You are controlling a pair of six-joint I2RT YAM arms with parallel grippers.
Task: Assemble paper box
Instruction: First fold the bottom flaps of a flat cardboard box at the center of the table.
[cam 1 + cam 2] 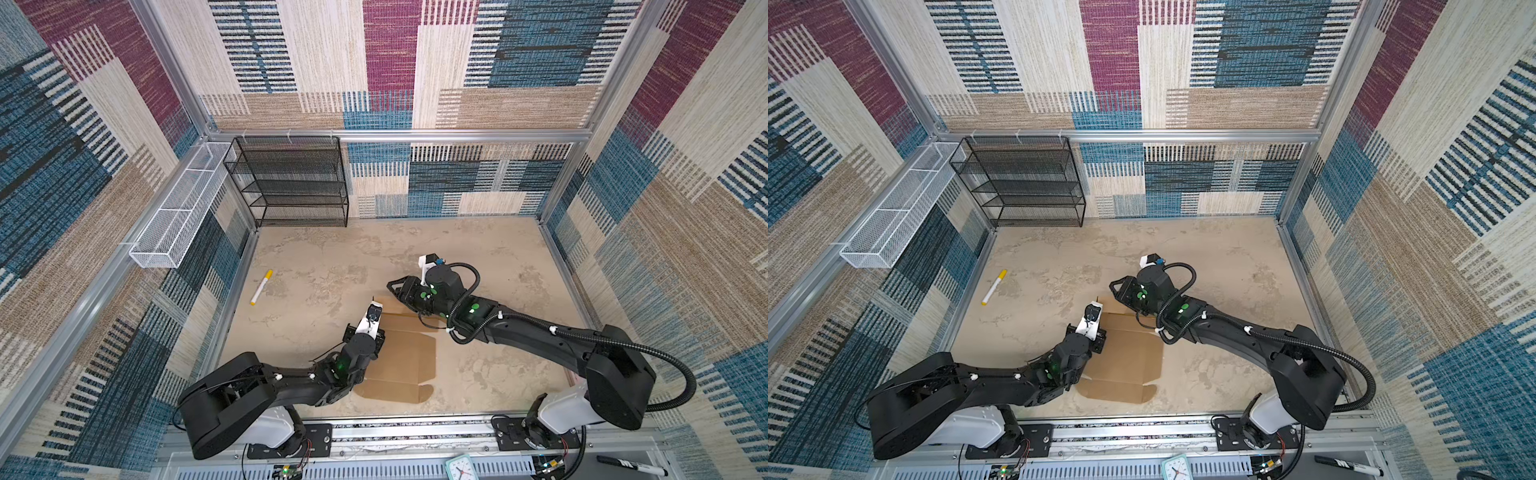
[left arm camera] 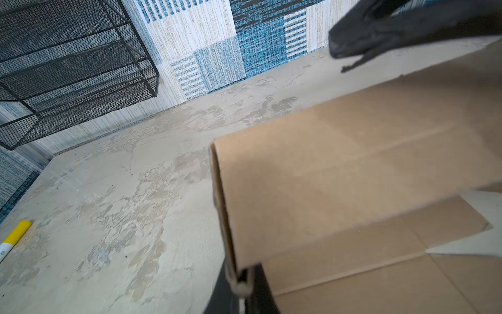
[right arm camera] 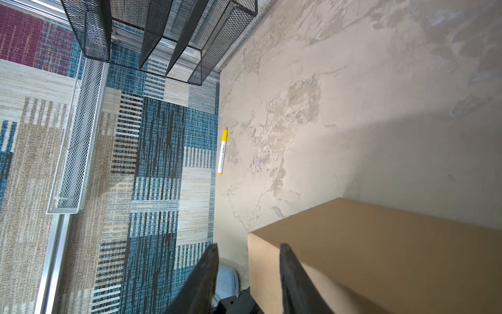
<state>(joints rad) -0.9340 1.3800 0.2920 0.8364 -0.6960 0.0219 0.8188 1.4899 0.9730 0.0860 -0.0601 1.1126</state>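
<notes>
Mottled beige tabletop (image 1: pixel 332 257), creased brown cardboard paper box (image 1: pixel 407 357), one edge in tight-closed left pincer (image 2: pixel 241 285); right pincer (image 3: pixel 249 246) parted, empty.

The left fingers (image 2: pixel 260 293) pinch shut (held low) while the right fingers (image 3: pixel 293 277) stand parted.

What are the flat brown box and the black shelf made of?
The box looks like plain matte brown cardboard: fold creases and a thick cut edge show. The shelf seems black-painted metal mesh on a wire frame; you see through it.
</notes>
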